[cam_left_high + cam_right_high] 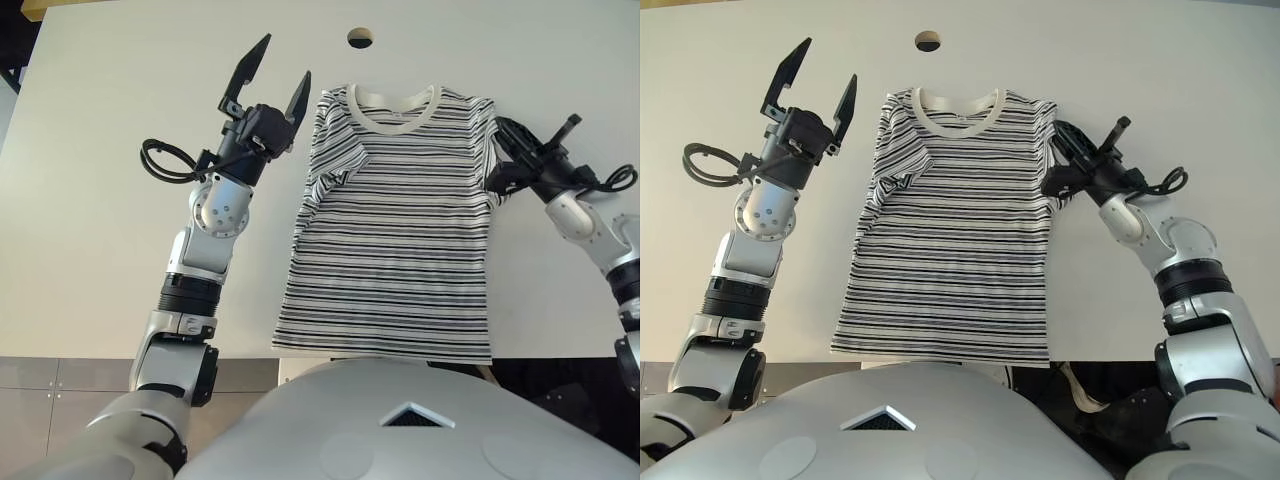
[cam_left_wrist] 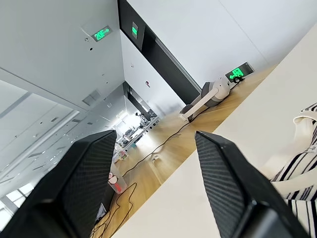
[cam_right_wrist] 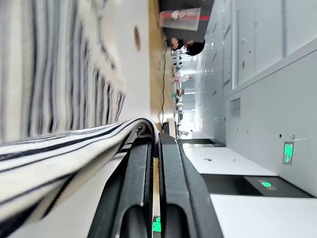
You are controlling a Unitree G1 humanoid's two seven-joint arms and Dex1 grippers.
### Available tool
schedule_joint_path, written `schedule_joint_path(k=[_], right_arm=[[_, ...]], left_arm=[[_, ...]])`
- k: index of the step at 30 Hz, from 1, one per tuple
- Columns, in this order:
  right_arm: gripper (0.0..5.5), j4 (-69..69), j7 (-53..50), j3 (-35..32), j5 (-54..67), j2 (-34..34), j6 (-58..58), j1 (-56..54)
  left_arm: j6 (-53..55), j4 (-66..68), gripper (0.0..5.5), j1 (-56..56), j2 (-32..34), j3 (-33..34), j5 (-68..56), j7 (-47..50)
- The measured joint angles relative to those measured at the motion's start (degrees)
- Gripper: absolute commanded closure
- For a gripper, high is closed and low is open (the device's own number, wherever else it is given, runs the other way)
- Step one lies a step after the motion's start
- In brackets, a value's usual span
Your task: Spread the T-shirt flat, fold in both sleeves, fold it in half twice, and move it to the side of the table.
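We're folding sleeves: right gripper (image 3: 154,148) pinches the black-and-white striped fabric T-shirt (image 1: 395,240); next, swing its sleeve inward. Left gripper (image 1: 284,60) spread.

the t-shirt (image 1: 395,230) lay on the table (image 1: 120,250), collar toward the far edge, hem at the near edge. a hole (image 1: 360,38) sat behind the collar. the left end effector (image 1: 287,55) stood left of the shirt, apart from it. the right end effector (image 3: 157,139) gripped the right sleeve.
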Motion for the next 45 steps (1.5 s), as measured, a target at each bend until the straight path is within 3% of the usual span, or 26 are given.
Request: schedule_joint_path(k=[10, 24, 27, 30, 35, 40, 45], right_arm=[[5.38, -0.21, 2.50, 4.28, -4.81, 7.10, 0.79, -2.27], [3.00, -5.30, 3.74, 3.00, -3.95, 5.46, -0.11, 0.48], [3.00, -18.07, 6.80, -4.79, 6.20, -0.60, -2.15, 9.14], [3.00, -29.13, 12.37, -15.40, 18.99, -10.18, -3.90, 24.73], [3.00, -41.85, 22.31, -25.58, 19.35, -18.73, -3.32, 55.73], [3.00, -51.93, 32.24, -32.10, 14.31, -21.20, -2.54, 69.23], [3.00, -56.54, 38.35, -33.80, 13.95, -21.15, -2.47, 72.03]], left_arm=[[-0.49, 2.21, 2.54, -0.02, -1.22, -0.11, 0.08, 0.05], [-1.91, 5.07, 2.54, -0.76, 0.15, 0.42, 0.55, 0.03], [-3.47, 2.98, 2.54, 1.37, 6.03, 1.96, 0.72, -2.51], [-8.75, -2.37, 2.54, 12.17, 17.00, 2.56, 1.26, -8.84], [-14.14, -11.03, 2.54, 30.88, 33.99, 3.20, 1.27, -21.56], [-14.46, -18.11, 2.54, 36.14, 42.64, 4.44, -2.54, -30.81], [-14.03, -21.21, 2.54, 34.22, 43.89, 1.26, -5.73, -37.59]])
